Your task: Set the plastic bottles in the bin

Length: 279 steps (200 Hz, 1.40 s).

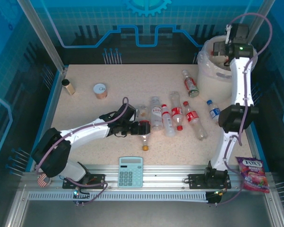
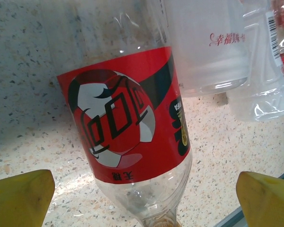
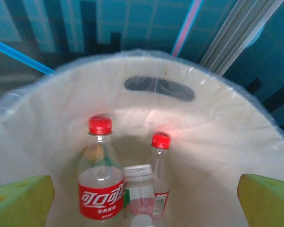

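Ben: So, what is the biggest thing?
Mia: The speckled table (image 1: 85, 113). Next is the bin (image 1: 206, 73), a big cream bucket with a clear bag inside, at the far right corner.
Ben: Is anything in it?
Mia: Yes, three plastic bottles stand inside. There is a cola bottle (image 3: 100, 189) with a red cap, another red-capped bottle (image 3: 160, 161), and a clear-capped bottle (image 3: 141, 189) in front.
Ben: And the grippers?
Mia: The right gripper (image 3: 143, 198) hangs over the bin. Its jaws are spread wide and hold nothing. The left gripper (image 2: 143, 198) is low over the middle of the table. Its jaws are wide apart too, one on each side of a red-labelled bottle (image 2: 128, 123) that lies there. They do not touch it.
Ben: More bottles?
Mia: A row of bottles (image 1: 176, 116) lies just beside it. A blue-labelled bottle (image 1: 213, 111) lies near the right arm, and a lone bottle (image 1: 191, 85) is close to the bin.
Ben: Small stuff?
Mia: A calculator (image 1: 131, 171) and a candy bag (image 1: 252, 174) sit at the near edge. A tin can (image 1: 100, 90) and a brown jar (image 1: 68, 87) are at the far left.
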Motion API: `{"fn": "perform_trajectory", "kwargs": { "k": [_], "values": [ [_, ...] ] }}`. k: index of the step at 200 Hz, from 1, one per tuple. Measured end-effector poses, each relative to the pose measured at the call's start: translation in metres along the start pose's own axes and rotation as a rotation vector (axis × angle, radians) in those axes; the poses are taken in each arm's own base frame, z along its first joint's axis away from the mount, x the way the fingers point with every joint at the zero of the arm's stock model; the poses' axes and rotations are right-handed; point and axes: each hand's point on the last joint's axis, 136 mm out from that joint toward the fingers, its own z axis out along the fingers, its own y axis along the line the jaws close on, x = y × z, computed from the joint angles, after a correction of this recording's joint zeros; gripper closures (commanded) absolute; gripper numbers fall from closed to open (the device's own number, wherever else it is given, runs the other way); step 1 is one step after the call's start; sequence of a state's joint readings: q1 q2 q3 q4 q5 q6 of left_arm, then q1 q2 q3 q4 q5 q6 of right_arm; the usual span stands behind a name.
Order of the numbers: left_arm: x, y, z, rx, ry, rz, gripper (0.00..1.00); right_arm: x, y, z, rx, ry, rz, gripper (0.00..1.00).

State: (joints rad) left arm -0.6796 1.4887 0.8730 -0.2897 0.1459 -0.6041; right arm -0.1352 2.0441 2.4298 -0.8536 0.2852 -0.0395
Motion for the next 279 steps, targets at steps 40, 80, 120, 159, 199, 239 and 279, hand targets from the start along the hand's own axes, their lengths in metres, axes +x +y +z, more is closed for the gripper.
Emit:
{"fn": "perform_trajectory", "kwargs": {
  "k": [40, 80, 120, 159, 199, 239, 279],
  "values": [
    [0.018, -0.003, 0.011, -0.031, 0.053, 0.017, 0.01, -0.024, 0.024, -0.075, -0.137, -0.105, 0.032, 0.00],
    [0.030, 0.003, 0.020, -0.082, 0.082, 0.007, 0.01, -0.002, 0.062, -0.114, -0.320, -0.093, 0.052, 0.00],
    [0.032, 0.014, 0.029, -0.141, 0.082, -0.006, 0.01, 0.025, 0.085, -0.138, -0.440, -0.095, 0.100, 0.00],
    [0.034, 0.011, 0.040, -0.174, 0.082, -0.009, 0.01, 0.038, 0.087, -0.155, -0.473, -0.139, 0.158, 0.00],
    [0.032, 0.014, 0.046, -0.208, 0.070, -0.013, 0.01, 0.045, 0.093, -0.156, -0.509, -0.149, 0.200, 0.00],
    [0.021, 0.015, 0.049, -0.247, 0.041, -0.006, 0.09, 0.065, 0.100, -0.148, -0.536, -0.111, 0.235, 0.00],
    [0.019, 0.021, 0.051, -0.279, 0.028, -0.004, 0.26, 0.077, 0.107, -0.147, -0.559, -0.089, 0.263, 0.00]
  ]
}}
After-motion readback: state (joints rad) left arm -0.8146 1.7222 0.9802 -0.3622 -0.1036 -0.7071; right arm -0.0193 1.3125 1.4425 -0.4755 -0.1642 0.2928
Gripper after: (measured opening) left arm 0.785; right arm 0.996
